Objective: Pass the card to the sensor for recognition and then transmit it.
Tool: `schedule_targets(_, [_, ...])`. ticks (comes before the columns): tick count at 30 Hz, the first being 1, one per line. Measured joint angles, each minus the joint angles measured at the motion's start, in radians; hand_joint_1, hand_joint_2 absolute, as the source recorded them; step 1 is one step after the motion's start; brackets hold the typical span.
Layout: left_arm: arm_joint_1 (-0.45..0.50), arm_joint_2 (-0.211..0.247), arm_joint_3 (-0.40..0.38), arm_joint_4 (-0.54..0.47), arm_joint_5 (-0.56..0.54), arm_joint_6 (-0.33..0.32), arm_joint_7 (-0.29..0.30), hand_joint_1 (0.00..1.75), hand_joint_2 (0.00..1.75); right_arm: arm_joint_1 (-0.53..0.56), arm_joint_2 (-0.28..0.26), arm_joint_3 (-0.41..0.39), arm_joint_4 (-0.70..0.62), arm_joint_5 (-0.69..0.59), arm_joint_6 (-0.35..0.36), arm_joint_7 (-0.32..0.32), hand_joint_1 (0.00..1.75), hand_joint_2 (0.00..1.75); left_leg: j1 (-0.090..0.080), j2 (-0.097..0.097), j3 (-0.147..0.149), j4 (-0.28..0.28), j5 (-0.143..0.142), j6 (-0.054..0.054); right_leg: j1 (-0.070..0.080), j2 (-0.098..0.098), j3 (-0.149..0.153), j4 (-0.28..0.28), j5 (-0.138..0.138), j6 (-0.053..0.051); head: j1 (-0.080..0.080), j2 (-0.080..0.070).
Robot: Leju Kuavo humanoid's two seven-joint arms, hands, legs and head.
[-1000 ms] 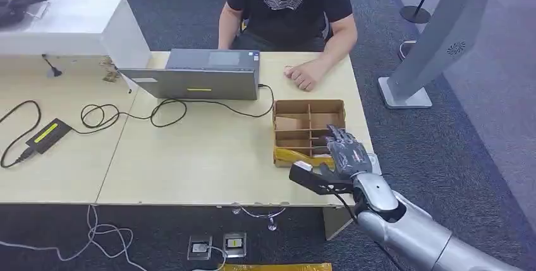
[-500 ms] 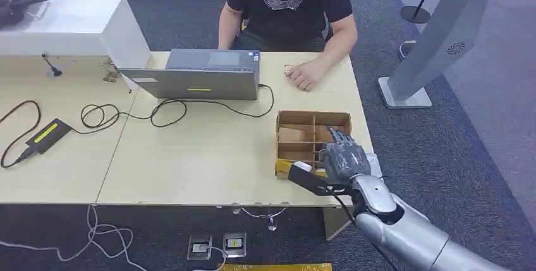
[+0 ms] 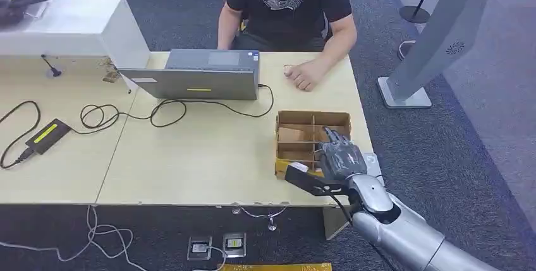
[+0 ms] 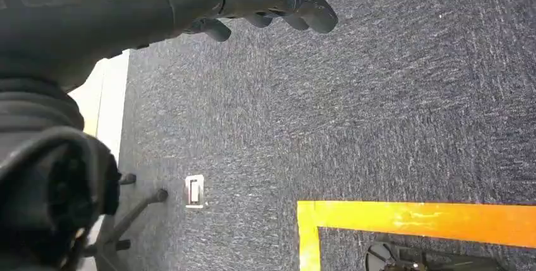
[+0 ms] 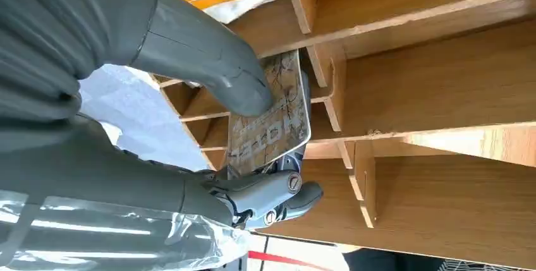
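One card (image 5: 270, 116) sits pinched between the thumb and fingers of the right hand (image 3: 339, 159), down inside the one wooden divider box (image 3: 303, 119). The hand has slid a little lower into the box than before, so the card looks about to be let go. The left hand (image 4: 265, 6) hangs beside the table, far from the box, fingers curled on nothing.
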Motion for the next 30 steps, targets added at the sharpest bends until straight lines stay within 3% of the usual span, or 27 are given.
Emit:
schedule_targets(5, [0.0,0.0,-0.001,0.0,0.0,0.0,0.0,0.0,0.0,0.008,0.007,-0.013,0.006,0.013,-0.008,-0.009,1.75,1.75,0.0,0.0,0.0,0.0,0.0,0.0,0.0,0.0,0.0,0.0,0.0,0.0,0.0,0.0])
schedule_targets(11, [0.0,0.0,-0.009,0.0,0.001,0.0,0.0,0.0,0.0,0.01,0.015,-0.051,-0.015,0.142,-0.026,-0.005,1.75,1.75,0.0,0.0,0.0,0.0,0.0,0.0,0.0,0.0,0.0,0.0,0.0,0.0,0.0,0.0])
schedule_targets(17, [-0.001,0.0,-0.018,0.0,0.0,0.0,0.0,0.0,0.0,-0.003,0.016,-0.085,-0.076,0.334,-0.021,0.029,1.75,1.75,0.0,0.0,0.0,0.0,0.0,0.0,0.0,0.0,0.0,0.0,0.0,0.0,0.0,0.0])
schedule_targets(24, [0.0,0.005,-0.034,0.0,-0.003,0.001,0.0,0.0,0.0,-0.032,-0.01,-0.115,-0.232,0.716,0.03,0.048,1.75,1.75,0.0,0.0,0.0,0.0,0.0,0.0,0.0,0.0,0.0,0.0,0.0,0.0,0.0,0.0])
schedule_targets(30, [0.0,0.005,-0.034,0.0,0.002,0.006,-0.002,0.0,0.0,-0.075,-0.016,-0.132,-0.303,0.712,0.037,0.04,1.75,1.75,0.0,0.001,0.0,0.0,0.0,0.0,0.0,0.001,0.0,0.0,0.0,0.0,0.0,0.0])
